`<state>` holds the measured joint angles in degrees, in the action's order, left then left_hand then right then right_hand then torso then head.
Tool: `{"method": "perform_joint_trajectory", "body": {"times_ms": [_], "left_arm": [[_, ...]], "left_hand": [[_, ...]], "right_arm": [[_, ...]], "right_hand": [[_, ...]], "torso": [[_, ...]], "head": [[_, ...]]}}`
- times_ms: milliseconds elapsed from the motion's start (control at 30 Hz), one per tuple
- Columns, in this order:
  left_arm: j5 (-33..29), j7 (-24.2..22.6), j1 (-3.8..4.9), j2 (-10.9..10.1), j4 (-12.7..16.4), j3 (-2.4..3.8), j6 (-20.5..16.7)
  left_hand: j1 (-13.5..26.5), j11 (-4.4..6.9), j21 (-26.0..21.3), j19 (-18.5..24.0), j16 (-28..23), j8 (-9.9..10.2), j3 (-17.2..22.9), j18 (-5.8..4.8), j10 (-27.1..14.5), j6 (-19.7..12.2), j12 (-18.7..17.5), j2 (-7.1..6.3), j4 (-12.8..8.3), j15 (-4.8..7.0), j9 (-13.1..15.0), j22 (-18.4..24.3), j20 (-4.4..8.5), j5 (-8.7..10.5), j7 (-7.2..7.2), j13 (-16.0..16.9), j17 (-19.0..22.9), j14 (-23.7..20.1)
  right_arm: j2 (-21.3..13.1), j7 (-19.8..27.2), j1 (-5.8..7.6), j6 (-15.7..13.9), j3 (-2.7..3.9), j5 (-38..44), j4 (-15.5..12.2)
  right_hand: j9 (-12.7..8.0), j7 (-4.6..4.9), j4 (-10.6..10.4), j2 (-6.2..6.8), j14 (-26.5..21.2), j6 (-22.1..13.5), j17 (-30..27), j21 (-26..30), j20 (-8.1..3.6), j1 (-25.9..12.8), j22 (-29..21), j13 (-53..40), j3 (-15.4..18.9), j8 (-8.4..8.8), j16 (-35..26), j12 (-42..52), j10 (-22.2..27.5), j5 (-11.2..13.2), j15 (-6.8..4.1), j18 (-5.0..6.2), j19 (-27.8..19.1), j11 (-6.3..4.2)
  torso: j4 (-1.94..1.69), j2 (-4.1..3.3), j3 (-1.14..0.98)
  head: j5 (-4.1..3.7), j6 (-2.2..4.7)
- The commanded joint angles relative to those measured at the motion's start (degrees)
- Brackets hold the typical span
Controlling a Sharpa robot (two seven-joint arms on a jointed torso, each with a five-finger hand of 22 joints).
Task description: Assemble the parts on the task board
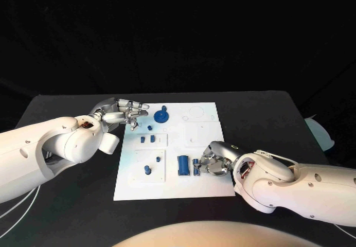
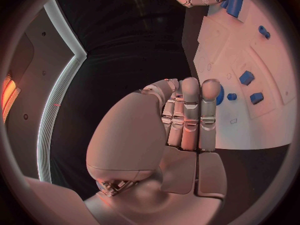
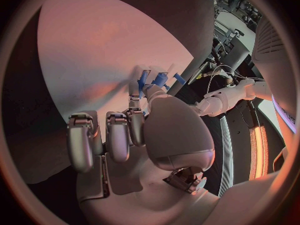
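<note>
The white task board (image 1: 200, 188) lies in the middle of the black table. Blue parts sit on it: a round knobbed part (image 1: 162, 114), a pair of small parts (image 1: 147, 138), two small parts (image 1: 151, 164) and a rectangular block (image 1: 182, 164). My right hand (image 1: 216, 160) is at the board's near right and pinches a slim blue part (image 1: 196, 168) beside the block; this slim part (image 3: 144, 79) is at its fingertips. My left hand (image 1: 120, 113) hovers over the board's far left corner, fingers side by side (image 2: 190, 115), holding nothing.
A pale object (image 1: 319, 133) sits at the table's right edge. Bare black table surrounds the board on all sides. My right forearm (image 1: 297, 188) covers the table near the board's near right corner.
</note>
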<state>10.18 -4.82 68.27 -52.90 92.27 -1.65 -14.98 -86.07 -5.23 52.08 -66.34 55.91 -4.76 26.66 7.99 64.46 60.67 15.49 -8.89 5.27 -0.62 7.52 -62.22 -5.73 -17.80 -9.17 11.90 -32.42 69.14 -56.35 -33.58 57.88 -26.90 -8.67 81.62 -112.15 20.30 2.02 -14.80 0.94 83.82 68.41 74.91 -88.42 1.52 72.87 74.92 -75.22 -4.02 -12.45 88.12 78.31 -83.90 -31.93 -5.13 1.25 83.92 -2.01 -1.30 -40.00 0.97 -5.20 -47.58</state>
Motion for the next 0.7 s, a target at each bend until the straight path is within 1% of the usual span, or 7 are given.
{"method": "perform_joint_trajectory", "body": {"times_ms": [33,167,500,600,667,700], "left_arm": [[0.1,-0.2,0.05,0.1,0.1,0.03,0.9],[0.1,-0.2,0.05,0.1,0.1,0.03,1.0],[0.1,-0.1,0.05,0.0,0.1,0.03,1.0],[0.2,-0.1,0.05,0.0,0.1,0.03,1.0],[0.2,-0.1,0.05,0.0,0.1,0.03,1.0],[0.2,-0.2,0.05,0.0,0.1,0.02,0.9]], "left_hand": [[-0.6,0.03,0.1,0.2,-0.2,-0.1,0.2,0.83,-0.2,0.0,0.1,-0.14,-0.3,0.06,-0.1,-0.1,0.1,-0.18,-0.35,0.1,0.1,-0.3],[-0.6,0.03,0.1,0.2,-0.2,-0.1,0.2,0.83,-0.2,0.0,0.1,-0.14,-0.3,0.06,-0.1,-0.1,0.1,-0.18,-0.35,0.1,0.1,-0.3],[-0.6,0.03,0.1,0.2,-0.2,-0.1,0.2,0.83,-0.2,0.0,0.1,-0.14,-0.3,0.06,-0.1,-0.1,0.1,-0.18,-0.35,0.1,0.1,-0.3],[-0.6,0.03,0.1,0.2,-0.2,-0.1,0.2,0.83,-0.2,0.0,0.1,-0.14,-0.3,0.06,-0.1,-0.1,0.1,-0.18,-0.35,0.1,0.1,-0.3],[-0.6,0.03,0.1,0.2,-0.2,-0.1,0.2,0.83,-0.2,0.0,0.1,-0.14,-0.3,0.06,-0.1,-0.1,0.1,-0.18,-0.35,0.1,0.1,-0.3],[-0.6,0.03,0.1,0.2,-0.2,-0.1,0.2,0.83,-0.2,0.0,0.1,-0.14,-0.3,0.06,-0.1,-0.1,0.1,-0.18,-0.35,0.1,0.1,-0.3]], "right_arm": [[0.1,0.4,-0.08,1.9,-0.03,0.8,-0.3],[0.0,0.5,-0.09,1.8,-0.03,0.7,-0.4],[-0.5,0.5,-0.1,1.0,-0.03,1.3,-0.7],[-0.8,0.6,-0.1,0.3,-0.03,1.6,-0.9],[-1.0,1.2,-0.1,-1.1,-0.02,2.0,-1.0],[-1.2,2.8,-0.1,-2.8,-0.03,2.2,-1.1]], "right_hand": [[0.0,-0.1,-1.3,1.21,5.6,0.1,12.5,-0.3,-0.39,-0.6,14.7,-7.8,0.4,-0.41,0.3,0.0,-2.2,0.2,-0.24,-0.96,5.5,-0.14],[0.0,-0.07,-1.8,1.47,5.6,0.2,12.5,-0.3,-0.35,-1.7,14.7,-7.8,1.0,-0.5,0.3,0.0,-2.2,-0.8,-0.21,-0.96,5.5,-0.1],[0.0,-0.06,-1.9,1.51,5.6,0.2,12.4,-0.2,-0.34,-2.0,14.7,-7.8,1.2,-0.52,0.3,-0.1,-2.2,-0.9,-0.21,-0.93,5.4,-0.09],[0.0,-0.17,-1.2,2.45,5.5,0.0,12.2,0.1,-0.36,-0.9,14.6,-7.5,1.5,-0.54,0.1,-0.6,-2.0,0.2,-0.27,-0.88,5.3,-0.18],[-0.1,-0.01,-1.1,3.11,5.4,-0.4,11.7,0.6,-0.34,-0.4,14.4,-6.7,1.8,-0.37,-0.2,-2.1,-1.4,1.0,-0.22,-0.76,5.1,-0.06],[-0.2,0.38,-1.4,3.31,5.3,-1.2,11.3,1.1,-0.21,-0.5,14.3,-5.9,2.2,0.03,-0.4,-3.4,-0.9,2.6,-0.01,-0.65,4.9,0.22]], "torso": [[0.01,0.0,0.01],[0.0,0.01,0.03],[0.0,0.0,0.0],[0.0,0.01,0.03],[0.03,0.0,0.02],[0.0,-0.01,0.0]], "head": [[0.01,-0.01],[-0.02,-0.01],[-0.01,0.02],[-0.08,0.04],[0.0,0.19],[0.01,0.26]]}}
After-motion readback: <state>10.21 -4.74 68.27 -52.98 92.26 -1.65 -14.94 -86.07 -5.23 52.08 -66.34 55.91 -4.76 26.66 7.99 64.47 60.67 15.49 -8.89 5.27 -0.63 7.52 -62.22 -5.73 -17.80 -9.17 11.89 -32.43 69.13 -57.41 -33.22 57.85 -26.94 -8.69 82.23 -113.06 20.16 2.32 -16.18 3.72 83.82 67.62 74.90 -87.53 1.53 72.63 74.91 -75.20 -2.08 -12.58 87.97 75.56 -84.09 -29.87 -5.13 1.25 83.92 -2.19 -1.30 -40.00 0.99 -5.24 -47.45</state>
